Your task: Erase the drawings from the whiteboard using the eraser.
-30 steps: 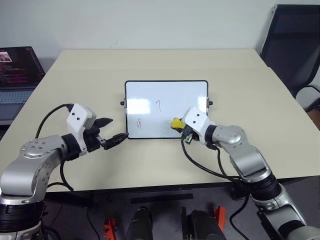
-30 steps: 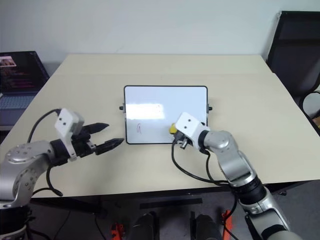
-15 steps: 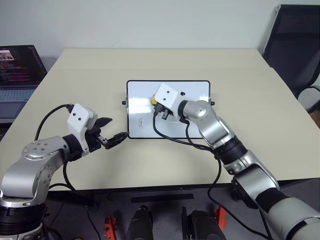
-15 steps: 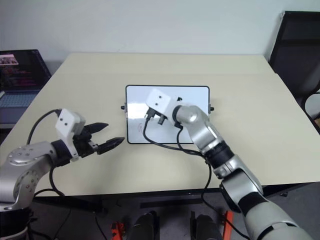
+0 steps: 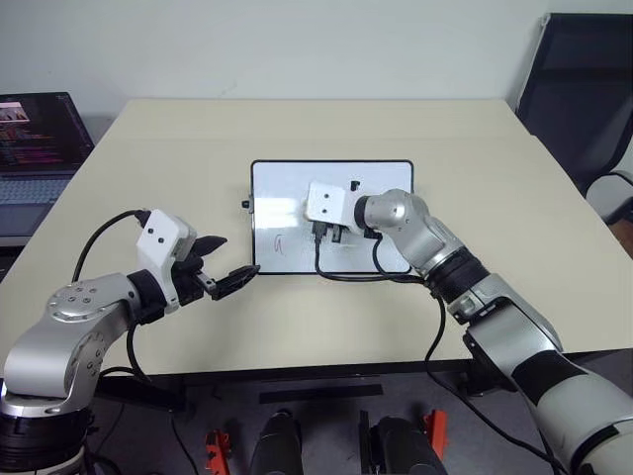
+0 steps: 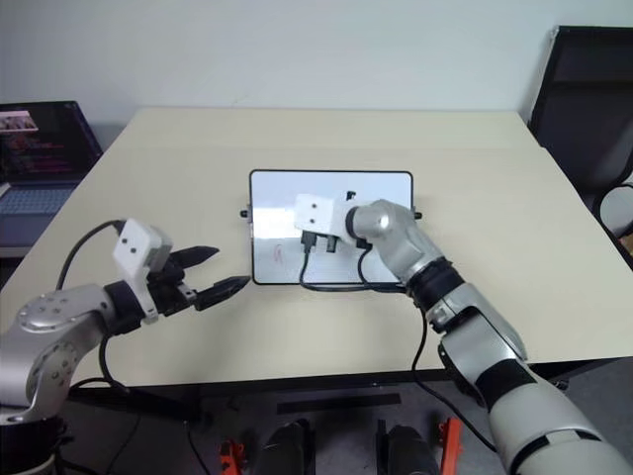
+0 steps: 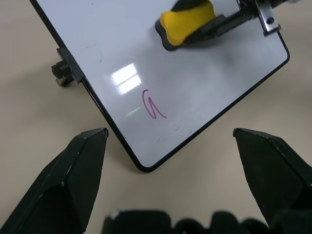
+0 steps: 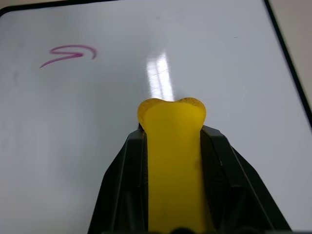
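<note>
The whiteboard lies flat on the middle of the table. One of the drawings, a small red scribble, sits near its front left corner and shows again in the wrist views. My right gripper is shut on the yellow eraser, holding it on the board's middle, to the right of the scribble. The eraser shows its yellow body against the white surface. My left gripper hangs open with nothing in it, just off the board's front left corner.
An open laptop stands beyond the table's left edge. A black chair is at the far right. The right wrist's black cable loops over the board's front edge. Bare beige tabletop surrounds the board.
My right gripper has carried the eraser from the board's front right corner to its middle, then slightly nearer. The red mark in the board's middle no longer shows. The left arm has stayed put.
</note>
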Available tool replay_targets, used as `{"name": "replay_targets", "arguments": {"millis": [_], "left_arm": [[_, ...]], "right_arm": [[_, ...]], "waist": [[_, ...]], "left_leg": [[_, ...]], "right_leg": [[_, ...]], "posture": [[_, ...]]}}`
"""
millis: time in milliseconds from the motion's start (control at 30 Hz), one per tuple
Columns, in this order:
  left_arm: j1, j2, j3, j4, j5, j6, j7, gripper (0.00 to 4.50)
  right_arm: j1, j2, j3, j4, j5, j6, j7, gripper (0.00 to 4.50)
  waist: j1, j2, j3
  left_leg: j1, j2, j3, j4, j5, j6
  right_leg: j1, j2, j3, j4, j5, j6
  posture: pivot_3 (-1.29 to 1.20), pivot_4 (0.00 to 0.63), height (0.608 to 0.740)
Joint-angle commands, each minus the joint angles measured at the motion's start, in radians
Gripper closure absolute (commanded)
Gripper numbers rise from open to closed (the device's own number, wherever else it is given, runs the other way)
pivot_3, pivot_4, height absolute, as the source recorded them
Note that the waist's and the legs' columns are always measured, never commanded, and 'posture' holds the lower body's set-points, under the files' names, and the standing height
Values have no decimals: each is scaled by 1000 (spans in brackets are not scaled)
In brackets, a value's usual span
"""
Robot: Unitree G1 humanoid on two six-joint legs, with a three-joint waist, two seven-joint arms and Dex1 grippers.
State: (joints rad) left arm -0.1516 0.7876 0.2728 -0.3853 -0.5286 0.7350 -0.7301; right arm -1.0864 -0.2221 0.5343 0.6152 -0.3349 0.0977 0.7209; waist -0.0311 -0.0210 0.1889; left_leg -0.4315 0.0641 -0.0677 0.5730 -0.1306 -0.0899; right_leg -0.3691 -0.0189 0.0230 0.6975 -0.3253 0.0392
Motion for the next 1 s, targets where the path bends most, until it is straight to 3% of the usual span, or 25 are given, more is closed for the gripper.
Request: {"name": "replay_targets", "arguments": {"millis": [33,133,200,333,500,600,667,833,1000], "left_arm": [[-8,10,16,-16,-8,-13,-3,0],[-20,5,13,-5,-3,-23,1,0],[-20,4,9,-5,-5,-21,-1,0],[-16,4,8,-9,-8,-20,-6,0],[-13,5,10,-6,-10,-19,-8,0],[-15,6,11,0,-9,-20,-11,0],[-18,7,9,4,-8,-21,-13,0],[-18,10,7,15,-5,-25,-20,0],[2,8,15,18,-4,-27,-27,0]], "right_arm": [[-7,-19,-6,75,-56,-21,-65,3398],[-75,16,-72,142,-57,-95,-283,3398],[-97,25,-83,177,-55,-109,-326,3398],[-72,11,-46,204,-78,-104,-249,3399],[37,-63,38,72,-106,-117,-11,3399],[69,-99,65,11,-126,-129,62,3399],[62,-103,62,6,-141,-129,36,3399],[-13,-52,-24,75,-151,-141,-215,3401],[-12,-29,-39,81,-126,-144,-217,3401]], "waist": [[0,0,0],[0,0,0],[0,0,0],[0,-1,0],[0,-2,-1],[-1,-2,-1],[-1,-2,-1],[-1,-2,-1],[-1,-2,-1]], "left_leg": [[0,0,0,0,0,0],[0,0,0,0,0,0],[-1,0,0,0,1,0],[-1,0,3,0,5,-4],[-1,0,10,-1,5,-4],[1,0,12,-1,5,-4],[2,0,14,-1,5,-4],[4,0,15,0,5,-3],[2,0,16,0,6,-2]], "right_leg": [[0,0,0,0,0,-1],[0,0,1,0,2,-4],[-1,0,1,0,3,-5],[-2,0,4,-1,3,-5],[-3,0,12,-1,6,3],[-3,0,14,-1,5,2],[-3,0,16,-1,6,0],[-9,0,18,-1,10,-2],[-11,0,19,-2,12,-2]], "posture": [[0,150,740],[0,150,740],[0,150,740],[0,150,740],[0,150,740],[0,150,740],[0,150,740],[0,150,740],[0,150,740]]}}
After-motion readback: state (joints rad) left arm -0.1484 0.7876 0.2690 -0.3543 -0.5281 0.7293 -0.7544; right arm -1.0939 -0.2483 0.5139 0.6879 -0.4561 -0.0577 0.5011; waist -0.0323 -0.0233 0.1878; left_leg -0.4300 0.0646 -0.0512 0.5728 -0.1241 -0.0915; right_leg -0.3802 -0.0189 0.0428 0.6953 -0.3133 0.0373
